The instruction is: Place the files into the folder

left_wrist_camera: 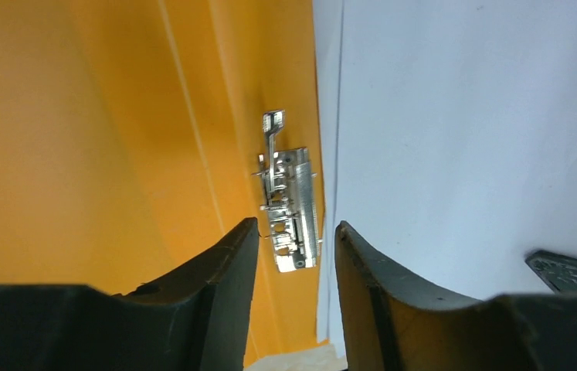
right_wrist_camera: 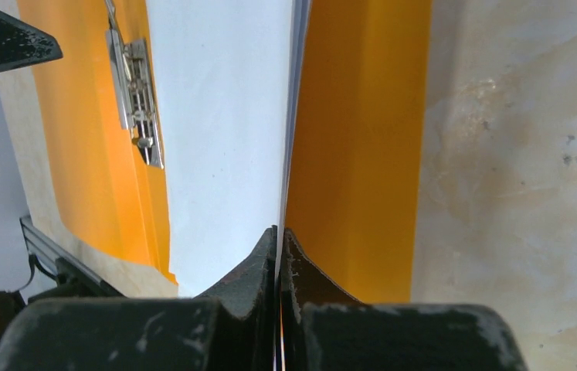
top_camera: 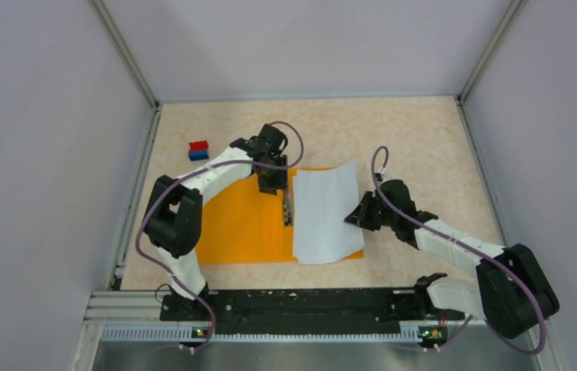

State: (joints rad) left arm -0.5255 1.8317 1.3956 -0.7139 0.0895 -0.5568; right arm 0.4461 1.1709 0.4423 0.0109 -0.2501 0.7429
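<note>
Jaws spread, your left gripper hangs over the metal clip in the top view. Your right gripper pinches the outer edge of the files, which lie on the open folder. Left wrist: clip between the jaws, files beside. Right wrist: paper edge clamped. The files are likely light, limp and crease-prone, so grip margins only.

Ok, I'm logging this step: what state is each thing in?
folder: lying open flat.
metal clip: exposed, beside the files.
files: on the folder's right half, right edge pinched.
left gripper: jaws open over the clip.
right gripper: jaws shut on the files.
</note>
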